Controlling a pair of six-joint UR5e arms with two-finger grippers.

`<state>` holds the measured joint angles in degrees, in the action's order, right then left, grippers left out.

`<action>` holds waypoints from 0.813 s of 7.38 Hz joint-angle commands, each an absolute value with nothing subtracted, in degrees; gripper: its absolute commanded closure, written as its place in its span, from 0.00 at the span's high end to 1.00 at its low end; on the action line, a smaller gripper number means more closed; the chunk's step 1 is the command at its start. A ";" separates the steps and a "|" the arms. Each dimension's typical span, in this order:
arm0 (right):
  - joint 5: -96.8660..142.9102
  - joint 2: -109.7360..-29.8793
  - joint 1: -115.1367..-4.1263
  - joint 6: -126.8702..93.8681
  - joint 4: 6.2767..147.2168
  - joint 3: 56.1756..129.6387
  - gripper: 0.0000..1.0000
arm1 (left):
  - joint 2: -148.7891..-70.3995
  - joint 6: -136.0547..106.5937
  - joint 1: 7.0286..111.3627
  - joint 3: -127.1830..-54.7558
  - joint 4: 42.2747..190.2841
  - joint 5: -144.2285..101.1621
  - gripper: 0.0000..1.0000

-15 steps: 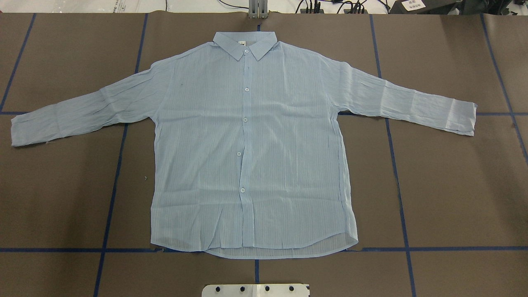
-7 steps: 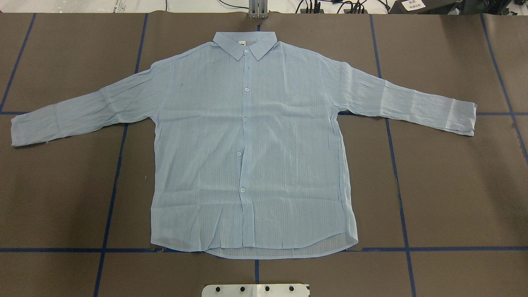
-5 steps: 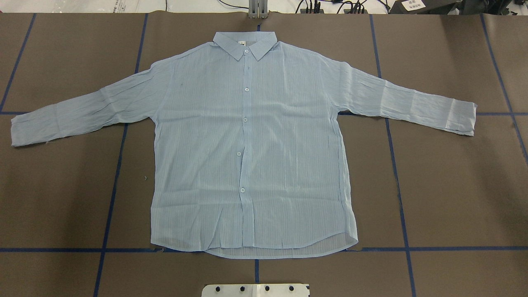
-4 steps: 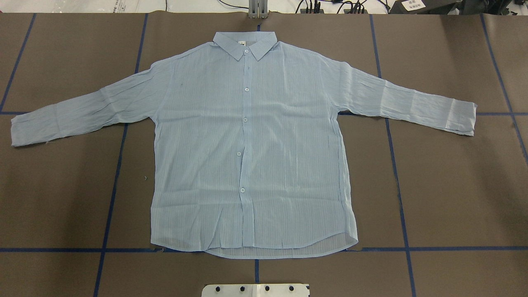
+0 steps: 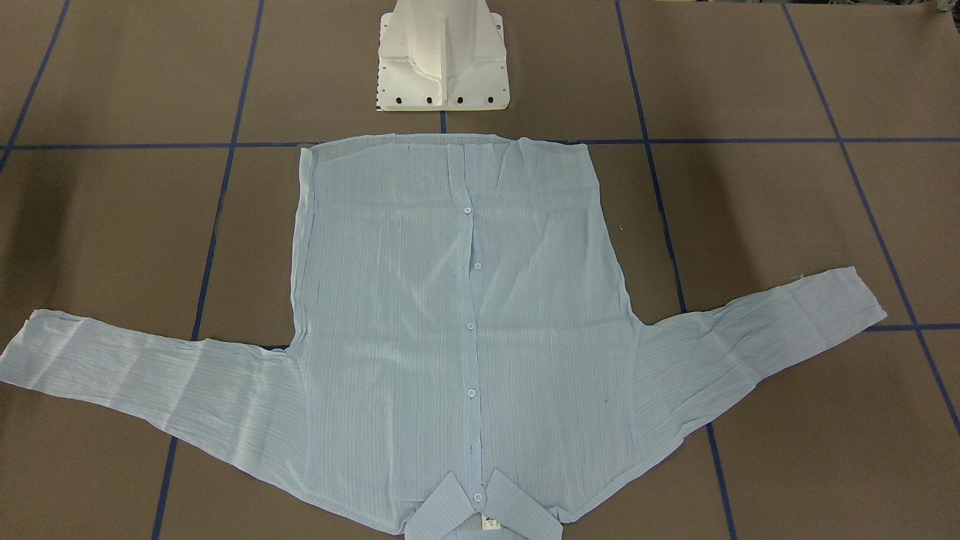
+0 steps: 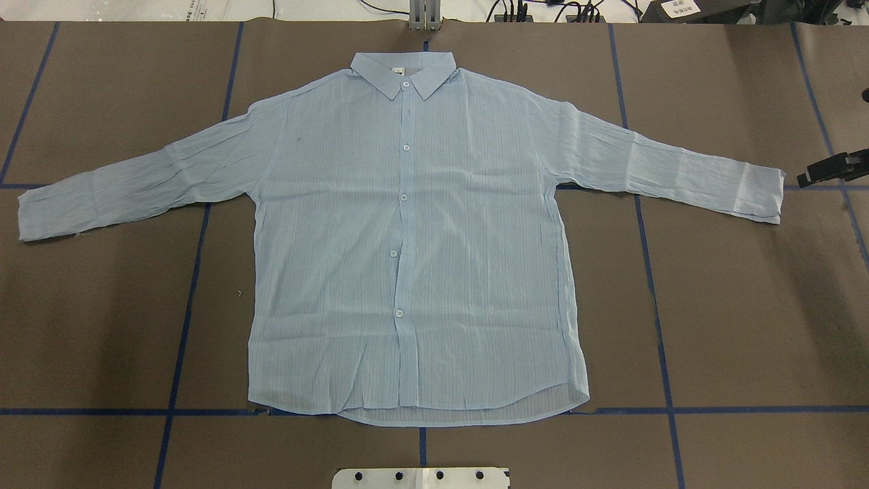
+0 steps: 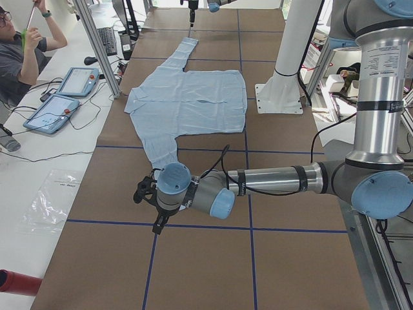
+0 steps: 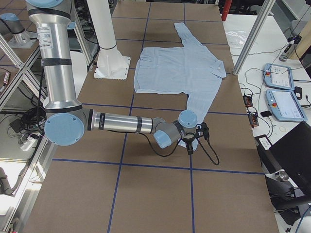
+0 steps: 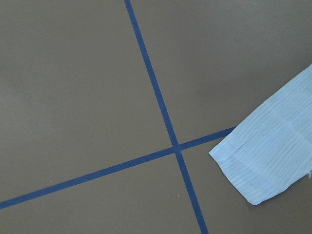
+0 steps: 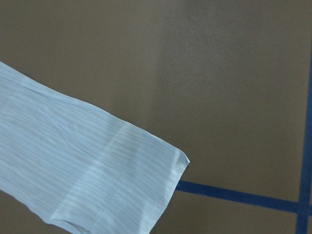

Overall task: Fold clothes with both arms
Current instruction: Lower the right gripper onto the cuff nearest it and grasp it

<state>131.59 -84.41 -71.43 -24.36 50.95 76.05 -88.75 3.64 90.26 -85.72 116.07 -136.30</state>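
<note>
The light blue striped shirt (image 6: 407, 251) lies flat and buttoned on the brown table, collar at the far side, both sleeves spread out. My right gripper (image 6: 823, 170) shows as a black tip at the overhead view's right edge, just beyond the right cuff (image 6: 760, 193); it is open. In the right side view it (image 8: 189, 147) hangs over that cuff. My left gripper (image 7: 157, 221) hovers past the left cuff (image 6: 41, 214), seen only in the left side view, open. Each wrist view shows a cuff (image 9: 265, 161) (image 10: 97, 175) and no fingers.
The white pedestal base (image 5: 442, 60) stands at the robot's side of the shirt hem. Blue tape lines (image 6: 183, 326) grid the table. A person (image 7: 19, 51) sits beside tablets (image 7: 64, 97) along the operators' edge, with aluminium posts (image 7: 97, 45) there.
A black tip of the right gripper has come into the overhead view at its right edge. The shirt lies as before.
</note>
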 commanded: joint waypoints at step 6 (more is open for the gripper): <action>127.79 -83.41 -64.42 -26.19 50.10 74.27 0.67 | -88.77 3.78 90.26 -85.87 116.02 -136.41 1.00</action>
